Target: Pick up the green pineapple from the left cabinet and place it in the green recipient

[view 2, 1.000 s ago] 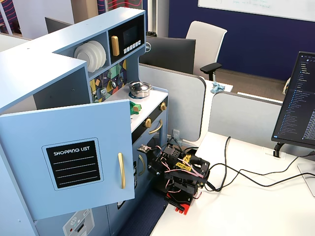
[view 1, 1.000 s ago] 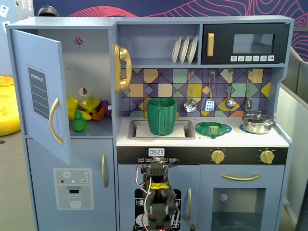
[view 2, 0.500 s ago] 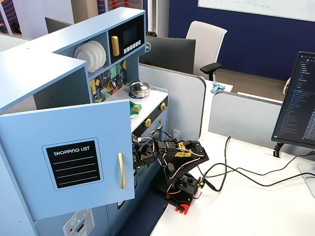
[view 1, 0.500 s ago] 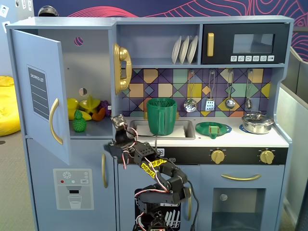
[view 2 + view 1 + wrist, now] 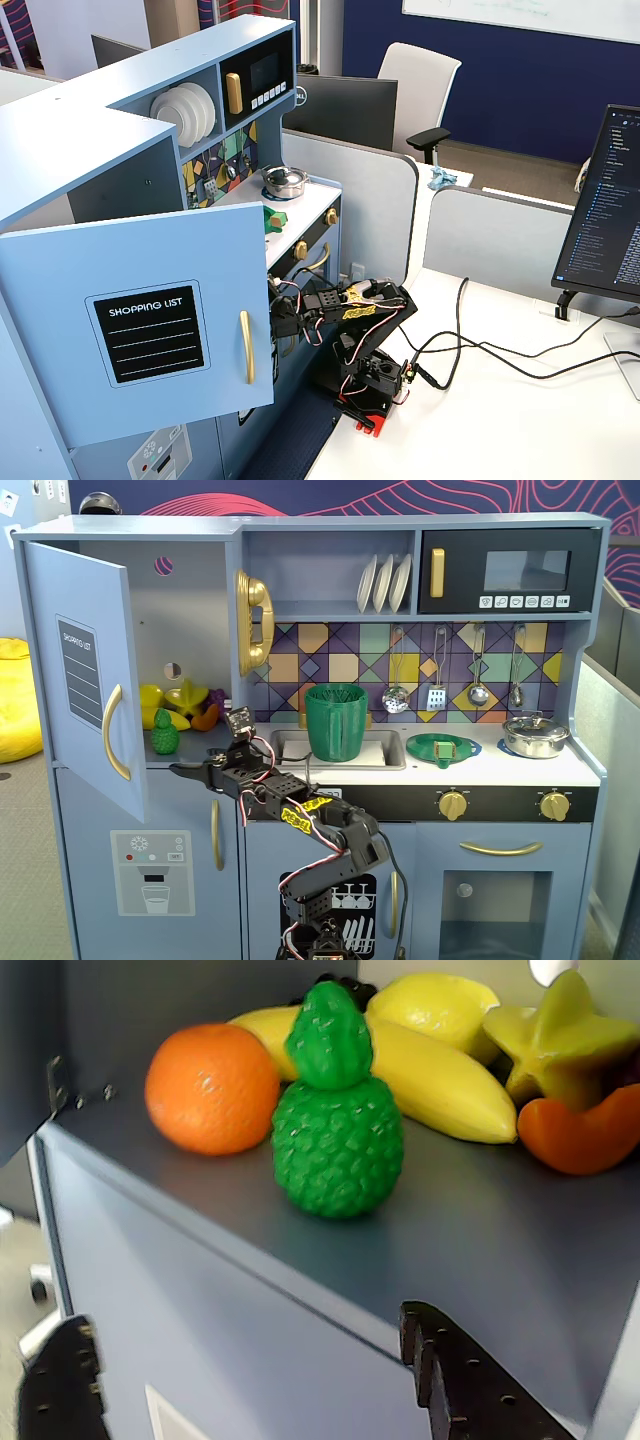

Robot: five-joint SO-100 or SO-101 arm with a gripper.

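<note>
**Hovering at the shelf lip, fingers spread**

Facing the left cabinet [image 5: 190, 640], I hold my fingers [image 5: 250, 1380] wide apart just below and in front of its shelf edge; in the wrist view one tip sits low at the left, the other low at the right, with nothing between them. The green pineapple [image 5: 335, 1110] stands upright near the shelf's front edge, with bare grey shelf around its base and toward me. Behind it lie an orange [image 5: 212, 1087] on the left, a yellow banana [image 5: 440, 1080] running across, a lemon [image 5: 435, 1002], a yellow star fruit [image 5: 565, 1040] and an orange slice [image 5: 585, 1135] on the right; the pineapple's crown overlaps the banana, though I cannot tell whether they touch.

The cabinet door [image 5: 85, 670] swings fully open to the left in a fixed view, leaving the opening clear. The green recipient [image 5: 335, 720] stands in the sink [image 5: 385, 748] to the right, well apart from the pineapple. My base sits on a white table [image 5: 520, 410] beside the toy kitchen, cables [image 5: 480, 350] trailing toward a monitor [image 5: 608, 210].
</note>
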